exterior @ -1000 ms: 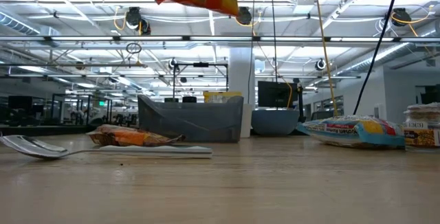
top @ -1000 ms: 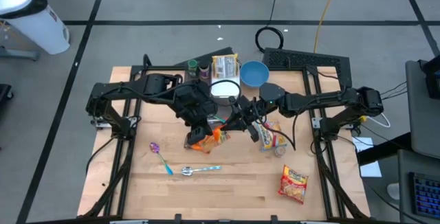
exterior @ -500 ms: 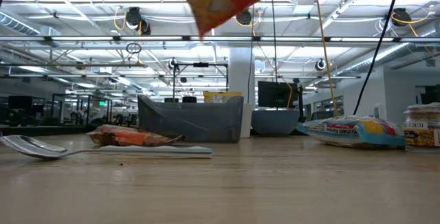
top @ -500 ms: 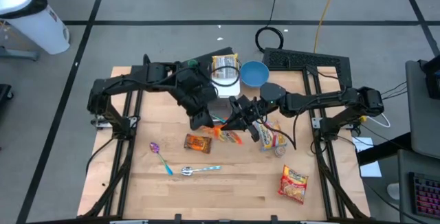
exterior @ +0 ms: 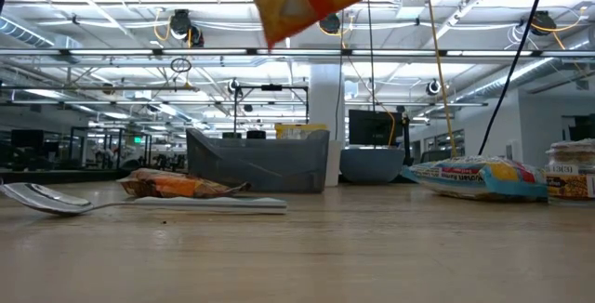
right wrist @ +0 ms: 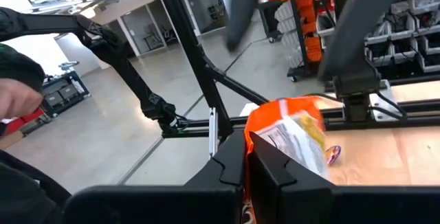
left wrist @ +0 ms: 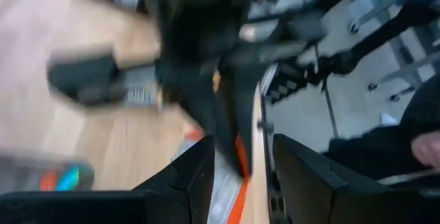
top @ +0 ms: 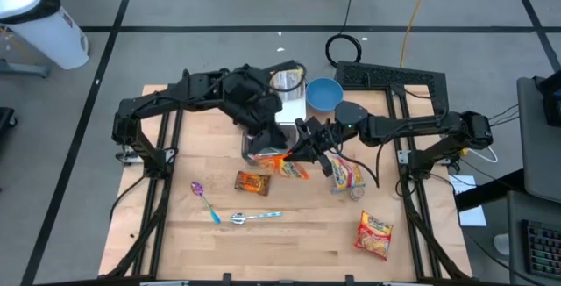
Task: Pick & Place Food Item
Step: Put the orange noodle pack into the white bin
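Handover complete: the left hand (top: 260,137) has let go of the orange snack bag (top: 289,165) and pulled back toward the grey tray (top: 294,110), fingers apparently parted (its own view is blurred). The bag now hangs above the worktop (top: 289,242), pinched in the right hand (top: 304,152), awaiting placement.

4 snack pkts (top: 374,234); 2 spoons (top: 256,218); 1 blue bowl (top: 323,94); 1 grey bin (exterior: 257,160)
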Controlling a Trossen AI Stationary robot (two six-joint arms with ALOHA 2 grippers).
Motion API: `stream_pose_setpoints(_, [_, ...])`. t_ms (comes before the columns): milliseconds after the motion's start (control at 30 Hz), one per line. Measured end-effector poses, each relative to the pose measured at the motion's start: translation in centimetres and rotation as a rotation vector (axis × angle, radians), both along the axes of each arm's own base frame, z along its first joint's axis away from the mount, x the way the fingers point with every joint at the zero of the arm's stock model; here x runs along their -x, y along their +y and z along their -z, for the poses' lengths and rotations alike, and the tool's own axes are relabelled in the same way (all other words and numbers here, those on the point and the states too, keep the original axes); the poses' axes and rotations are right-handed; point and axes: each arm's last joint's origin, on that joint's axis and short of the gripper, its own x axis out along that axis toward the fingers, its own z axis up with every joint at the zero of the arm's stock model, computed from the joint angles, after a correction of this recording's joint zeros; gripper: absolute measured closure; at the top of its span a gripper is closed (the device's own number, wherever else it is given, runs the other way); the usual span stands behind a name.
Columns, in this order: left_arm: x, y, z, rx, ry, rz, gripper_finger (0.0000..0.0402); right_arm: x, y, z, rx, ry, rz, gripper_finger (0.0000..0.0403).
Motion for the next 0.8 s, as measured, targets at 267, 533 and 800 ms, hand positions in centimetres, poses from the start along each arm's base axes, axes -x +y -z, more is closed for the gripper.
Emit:
stream_pose_setpoints(267, [-0.2, 0.0, -0.3, -0.027, -0.044, 0.010, 0.0245, 0.0, 0.0, 0.0, -0.022, 0.012, -0.002, 0.0403])
stream_pose_setpoints(533, [0.6, 0.1, 0.7, -0.048, 0.068, 0.036, 0.0245, 0.8, 0.0, -0.9, -0.034, -0.003, -0.003, 0.0403])
stream_pose_setpoints(800, [2.1, 0.2, 0.2, -0.051, 0.111, 0.020, 0.0245, 3.6, -1.1, -3.2, -0.010, -0.036, 0.049, 0.0403])
